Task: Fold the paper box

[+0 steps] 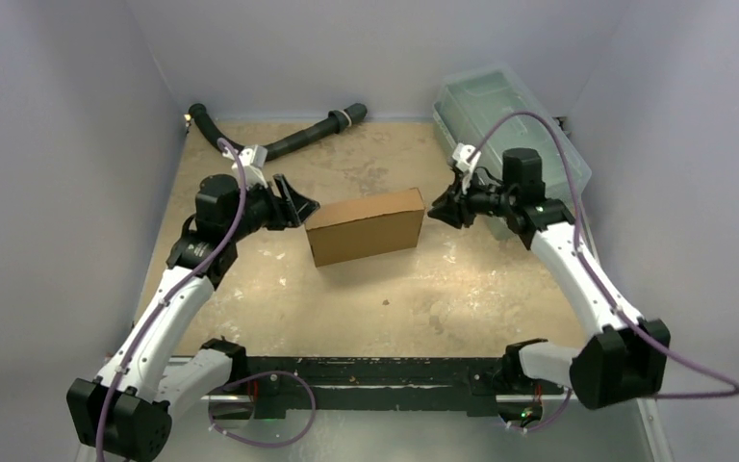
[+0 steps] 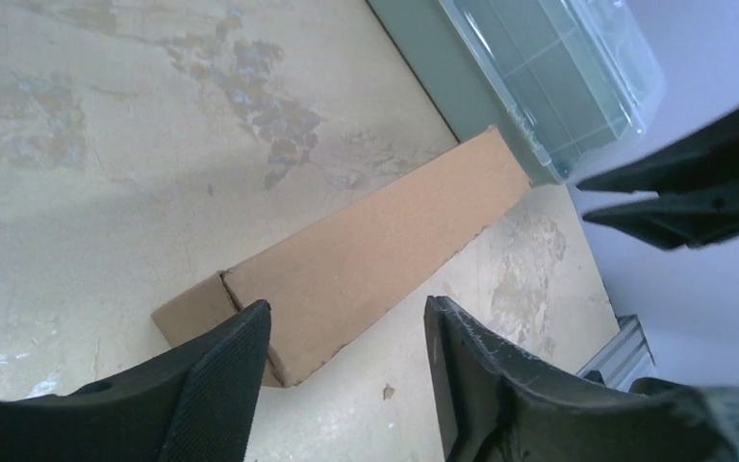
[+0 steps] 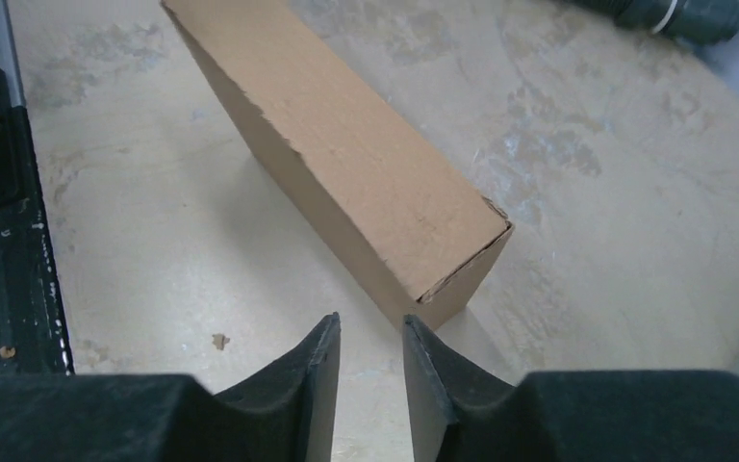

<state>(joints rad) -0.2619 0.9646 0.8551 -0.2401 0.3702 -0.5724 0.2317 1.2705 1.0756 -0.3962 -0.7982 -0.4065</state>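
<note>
The paper box (image 1: 366, 226) is a closed brown cardboard block lying in the middle of the table. It also shows in the left wrist view (image 2: 385, 241) and the right wrist view (image 3: 346, 164). My left gripper (image 1: 303, 207) is open and empty just beside the box's left end, with its jaws wide apart (image 2: 346, 306). My right gripper (image 1: 435, 207) hovers just off the box's right end, with its jaws a narrow gap apart and nothing between them (image 3: 370, 320). Neither gripper touches the box.
A clear greenish lidded bin (image 1: 505, 125) stands at the back right, behind my right arm, and shows in the left wrist view (image 2: 558, 67). A black hose (image 1: 289, 140) lies along the back left. A black rail (image 1: 375, 371) runs along the near edge. Walls enclose the table.
</note>
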